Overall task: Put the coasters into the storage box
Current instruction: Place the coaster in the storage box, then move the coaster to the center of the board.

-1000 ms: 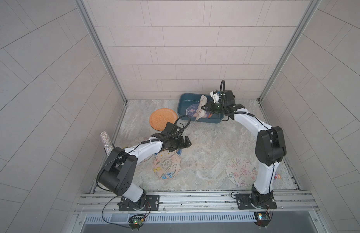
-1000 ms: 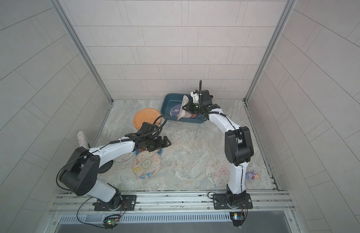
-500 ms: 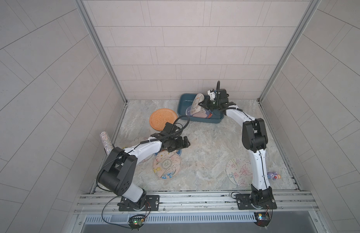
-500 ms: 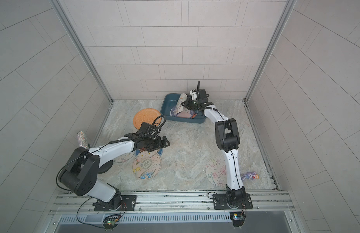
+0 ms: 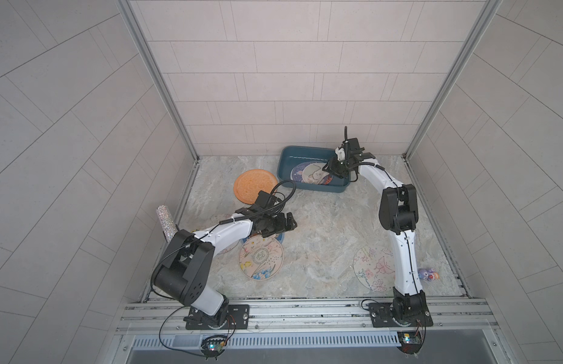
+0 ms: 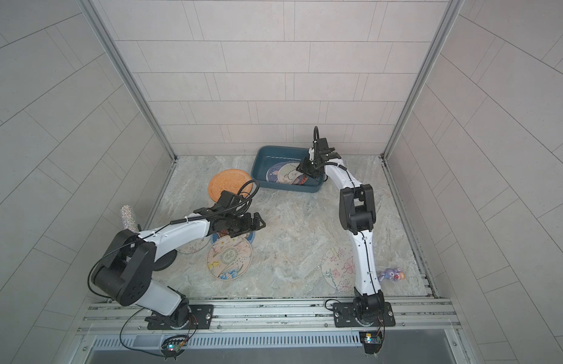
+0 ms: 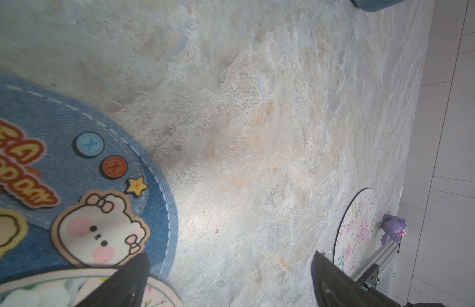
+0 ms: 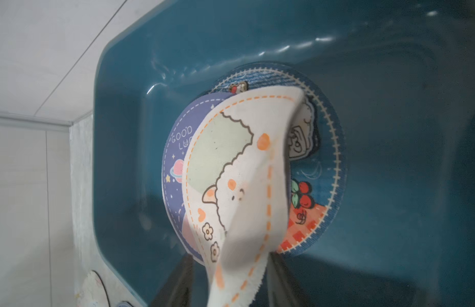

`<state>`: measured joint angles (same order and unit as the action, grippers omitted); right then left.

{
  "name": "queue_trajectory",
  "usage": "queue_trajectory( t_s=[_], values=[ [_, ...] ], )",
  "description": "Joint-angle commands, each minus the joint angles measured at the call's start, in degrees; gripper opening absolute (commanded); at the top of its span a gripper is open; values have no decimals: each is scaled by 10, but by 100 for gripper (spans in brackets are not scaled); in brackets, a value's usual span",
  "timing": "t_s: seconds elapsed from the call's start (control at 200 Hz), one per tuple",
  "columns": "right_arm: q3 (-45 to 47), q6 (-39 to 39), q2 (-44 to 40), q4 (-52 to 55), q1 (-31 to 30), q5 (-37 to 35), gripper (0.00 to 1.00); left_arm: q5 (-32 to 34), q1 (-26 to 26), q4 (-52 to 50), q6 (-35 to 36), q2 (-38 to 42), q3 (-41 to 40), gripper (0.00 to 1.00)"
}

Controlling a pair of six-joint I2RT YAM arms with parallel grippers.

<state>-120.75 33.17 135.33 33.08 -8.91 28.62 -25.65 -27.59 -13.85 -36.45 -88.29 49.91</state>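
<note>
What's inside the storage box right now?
In the storage box: a white sheep coaster on top, curled up between the parted jaws of the right gripper, over a purple coaster and a blue cherry-print coaster. Anything beneath those is covered.

We look into a booth closed on three sides by a back wall [image 5: 289, 78], a left wall [image 5: 68, 126] and a right wall [image 5: 510, 126], all faced with pale grey-beige tiles. On the back wall the tiles run level; on the side walls they slant. Two metal posts [image 5: 158, 78] stand in the rear corners. The bench [image 5: 321, 236] has a mottled stone look, cream with rusty and bluish veins. Along its front edge we find an aluminium rail [image 5: 305, 310], and below that a slotted grille [image 5: 305, 342]. The light is soft and even, with faint shadows.
</note>
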Motion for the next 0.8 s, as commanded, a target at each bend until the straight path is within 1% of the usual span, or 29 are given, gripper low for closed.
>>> queue_trajectory(
  t_s=[0.0,0.065,0.155,0.38,0.505,0.63,0.796],
  values=[
    [-6,-40,-25,69,-4,-36,60,6,4,-10,6,3,10,100],
    [-2,-49,-36,87,-5,-39,63,8,4,-10,6,3,8,100],
    [15,-61,-55,106,-3,-41,65,10,4,-12,6,6,8,100],
    [143,-66,-156,76,-2,-55,68,10,3,-12,7,10,6,100],
    [237,-73,-223,59,-2,-71,72,10,3,-11,8,10,7,100],
    [362,-72,-306,41,-1,-95,76,13,3,-12,9,16,7,100],
    [525,-50,-417,28,18,-123,86,11,3,-13,10,17,1,100]
  ],
)
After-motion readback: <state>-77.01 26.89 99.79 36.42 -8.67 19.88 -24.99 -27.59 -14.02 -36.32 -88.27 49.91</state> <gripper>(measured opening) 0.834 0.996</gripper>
